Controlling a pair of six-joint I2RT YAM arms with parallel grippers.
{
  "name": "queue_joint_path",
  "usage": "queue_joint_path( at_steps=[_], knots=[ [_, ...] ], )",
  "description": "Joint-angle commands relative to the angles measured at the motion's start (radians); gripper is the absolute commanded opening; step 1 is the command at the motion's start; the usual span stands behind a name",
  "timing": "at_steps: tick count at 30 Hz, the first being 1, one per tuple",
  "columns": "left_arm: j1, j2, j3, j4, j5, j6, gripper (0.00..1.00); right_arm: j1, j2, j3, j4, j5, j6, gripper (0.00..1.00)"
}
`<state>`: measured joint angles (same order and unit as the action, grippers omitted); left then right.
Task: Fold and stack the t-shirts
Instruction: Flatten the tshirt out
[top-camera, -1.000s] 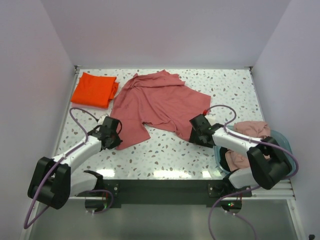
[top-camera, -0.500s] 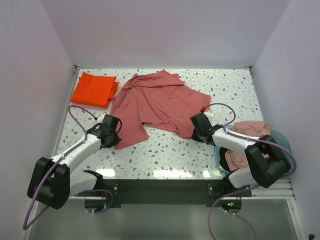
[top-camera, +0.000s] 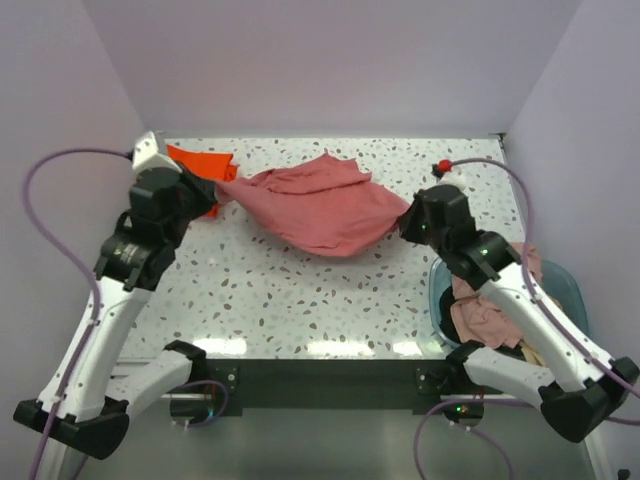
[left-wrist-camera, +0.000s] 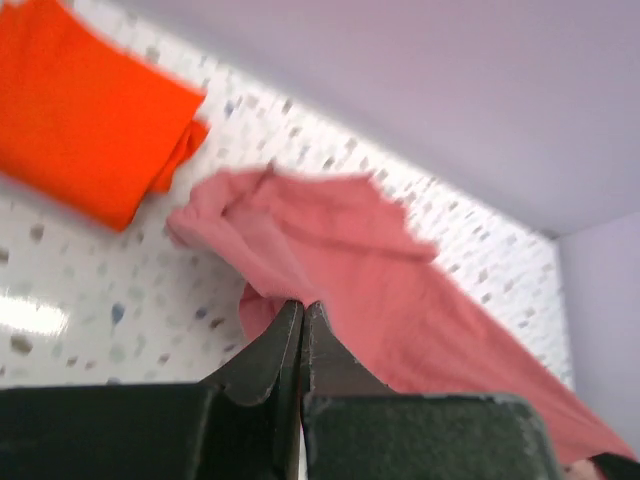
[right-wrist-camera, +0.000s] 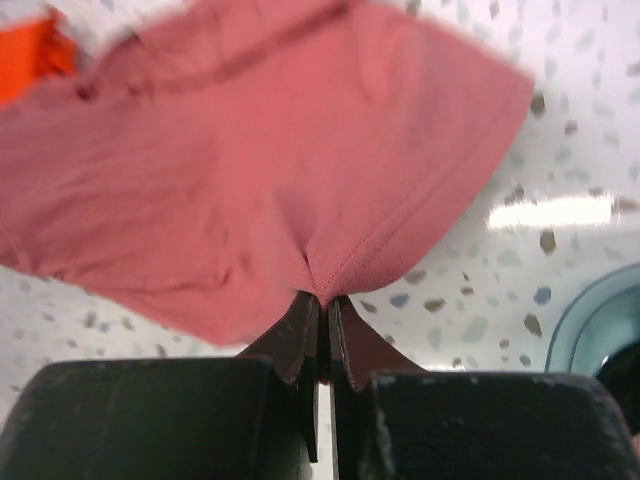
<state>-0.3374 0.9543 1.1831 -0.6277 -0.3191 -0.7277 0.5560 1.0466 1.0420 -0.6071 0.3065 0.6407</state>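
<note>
A dusty salmon-pink t-shirt (top-camera: 322, 208) hangs stretched above the speckled table between both arms. My left gripper (top-camera: 210, 195) is shut on its left end, the cloth pinched at the fingertips in the left wrist view (left-wrist-camera: 301, 305). My right gripper (top-camera: 408, 222) is shut on its right hem, seen bunched at the jaw tips in the right wrist view (right-wrist-camera: 325, 297). A bright orange t-shirt (top-camera: 203, 162) lies folded at the back left corner, partly hidden behind the left arm. More pink t-shirts (top-camera: 482, 312) fill the teal basin.
The teal basin (top-camera: 562, 282) stands at the near right edge, under the right arm. White walls close in the table on the left, back and right. The black rail (top-camera: 320, 372) with the arm bases runs along the near edge.
Both arms rose and swung toward the back, lifting the pink shirt off the table. The right gripper closed on its hem. The shirt went from lying spread flat to hanging between the grippers.
</note>
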Motion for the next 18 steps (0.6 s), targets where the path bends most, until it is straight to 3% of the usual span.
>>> queue_joint_path(
  at_steps=[1,6,12,15,18],
  knots=[
    [-0.006,-0.016,0.252,-0.013,-0.070,0.080,0.00,0.002,-0.059,0.206,-0.115,0.049,-0.065,0.00],
    [-0.006,0.020,0.626,-0.067,-0.155,0.120,0.00,0.002,-0.095,0.470,-0.210,0.036,-0.105,0.00],
    [-0.006,0.113,1.063,-0.151,-0.146,0.180,0.00,0.002,-0.155,0.676,-0.306,-0.064,-0.124,0.00],
    [-0.006,0.101,1.141,-0.136,-0.132,0.208,0.00,0.002,-0.178,0.734,-0.332,-0.150,-0.121,0.00],
    [-0.006,0.054,1.115,-0.099,-0.133,0.218,0.00,0.002,-0.203,0.765,-0.349,-0.194,-0.116,0.00]
  ],
)
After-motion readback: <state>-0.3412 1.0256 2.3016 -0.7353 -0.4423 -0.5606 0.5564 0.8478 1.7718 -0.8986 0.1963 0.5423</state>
